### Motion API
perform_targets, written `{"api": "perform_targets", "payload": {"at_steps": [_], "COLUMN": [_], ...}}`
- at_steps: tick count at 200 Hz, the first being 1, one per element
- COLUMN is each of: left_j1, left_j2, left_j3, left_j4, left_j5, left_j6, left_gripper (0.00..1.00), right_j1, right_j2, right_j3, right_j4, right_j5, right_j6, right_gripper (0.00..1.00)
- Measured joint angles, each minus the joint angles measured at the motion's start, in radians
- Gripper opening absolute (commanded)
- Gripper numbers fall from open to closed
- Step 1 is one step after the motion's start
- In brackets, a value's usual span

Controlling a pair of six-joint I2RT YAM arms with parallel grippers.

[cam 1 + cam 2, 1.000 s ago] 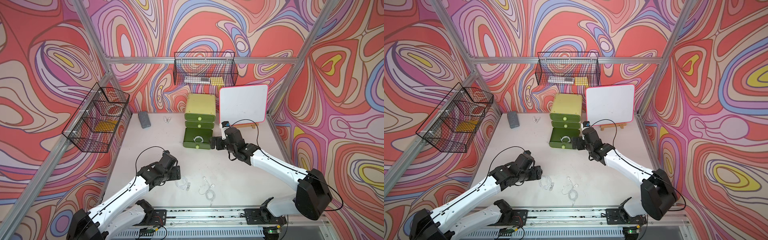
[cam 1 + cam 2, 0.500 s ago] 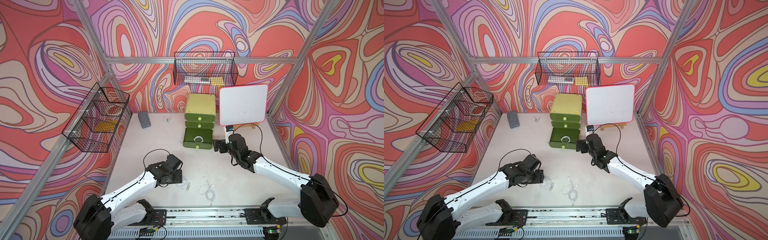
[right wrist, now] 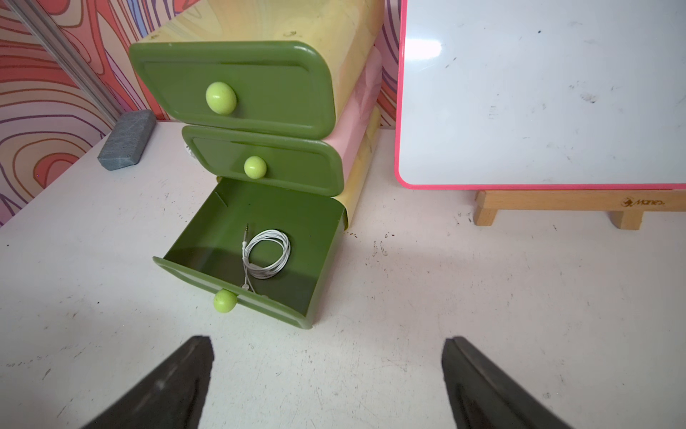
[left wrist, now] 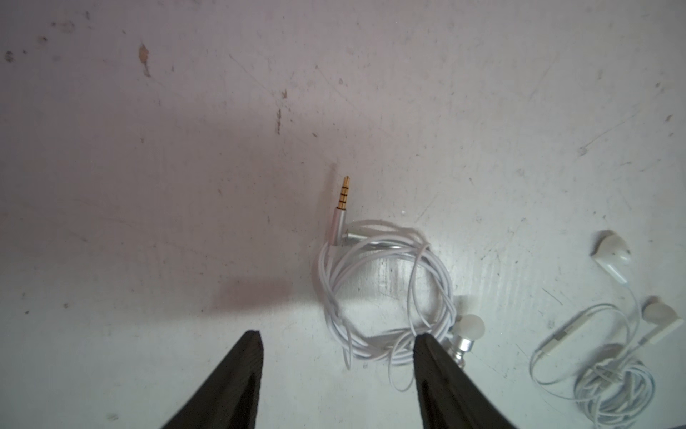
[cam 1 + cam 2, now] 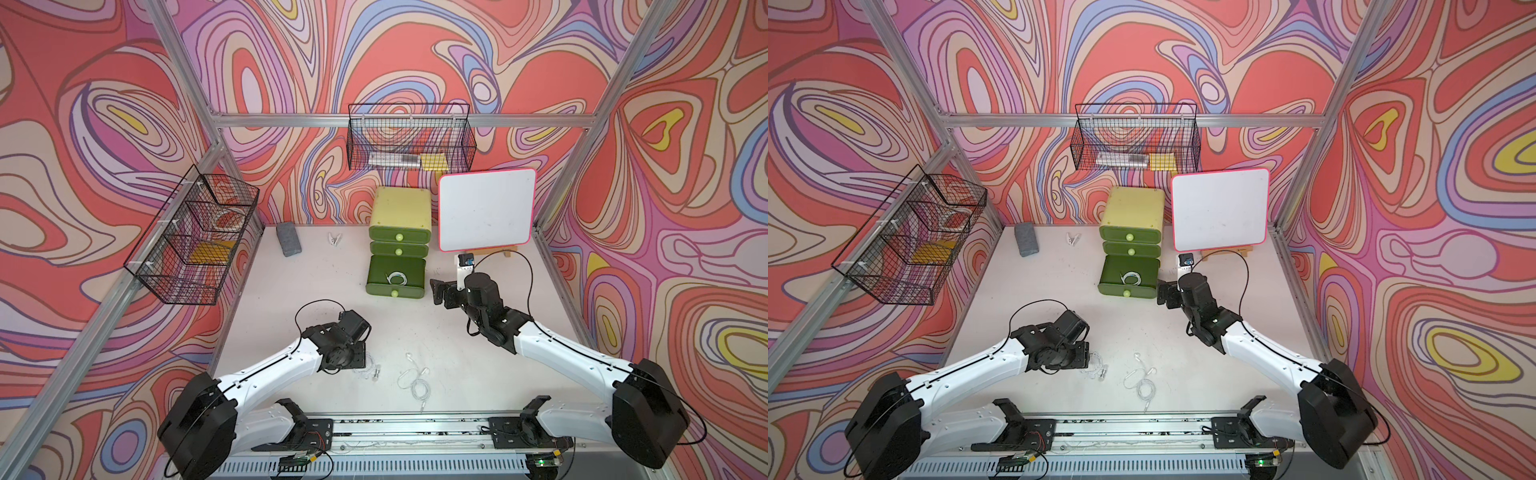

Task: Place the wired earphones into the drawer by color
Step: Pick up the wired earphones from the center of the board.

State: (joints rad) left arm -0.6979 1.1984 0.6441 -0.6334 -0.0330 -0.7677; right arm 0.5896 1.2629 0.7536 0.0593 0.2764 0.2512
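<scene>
The left pincer (image 4: 339, 336) hangs low over the bench (image 4: 148, 185), jaws moderately apart and gripping nothing; one fingertip (image 4: 427, 345) overlaps the edge of a coiled white earphone set (image 4: 332, 297), the other stands clear beside it. A second white set (image 4: 608, 386) lies loose nearby. Further back, the cabinet (image 5: 401, 208) has its bottom drawer (image 3: 208, 230) pulled out, a third white coil (image 3: 286, 252) inside. The right pincer (image 3: 328, 341) gapes wide and empty, just beside that drawer, near the whiteboard (image 5: 486, 212)
</scene>
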Motion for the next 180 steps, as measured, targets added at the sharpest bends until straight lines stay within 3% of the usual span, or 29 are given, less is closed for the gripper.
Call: {"api": "perform_targets", "payload": {"at_steps": [180], "left_j1": [-0.017], "left_j2": [0.121], "left_j3": [-0.021], "left_j4": [0.081], "left_j5": [-0.007], "left_j6": [-0.008], "left_gripper": [0.27], "right_j1": [0.0], "right_j2": [-0.008], "right_j3": [0.0], "right_j4": [0.0], "right_j5": [0.032], "right_j6": [-0.007], "right_gripper": [0.98]}}
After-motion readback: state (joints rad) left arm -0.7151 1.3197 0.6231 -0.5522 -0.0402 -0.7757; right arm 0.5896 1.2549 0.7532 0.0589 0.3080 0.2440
